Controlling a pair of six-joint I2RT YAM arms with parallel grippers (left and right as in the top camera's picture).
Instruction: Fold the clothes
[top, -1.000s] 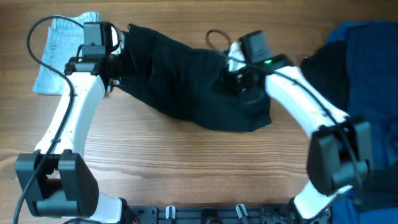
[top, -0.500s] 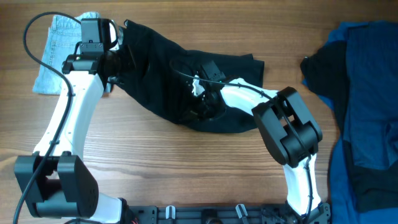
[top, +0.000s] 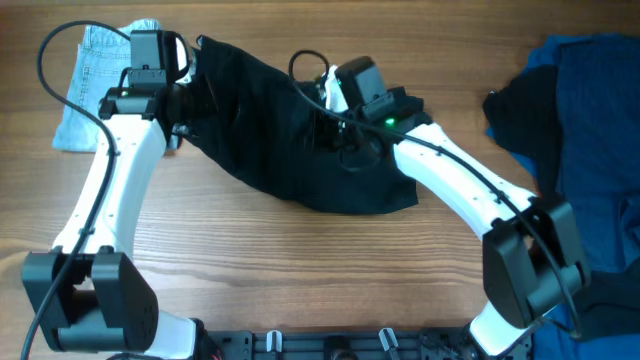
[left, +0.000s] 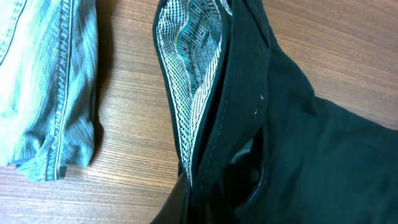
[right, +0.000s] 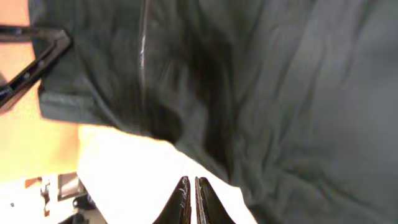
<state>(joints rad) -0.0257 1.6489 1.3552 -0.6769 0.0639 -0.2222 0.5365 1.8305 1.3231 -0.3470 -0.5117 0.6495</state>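
Black shorts — limp, light, prone to sag — stretch across the tabletop from the left claw, pinching their waistband, to beneath the right claw, shut with no cloth visibly caught. Waistband corners look the surest hold.

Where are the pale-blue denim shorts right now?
In the overhead view, the pale-blue denim shorts lie at the far-left corner of the wooden table, just left of the black cloth shorts. The left wrist view shows bare wood between them.
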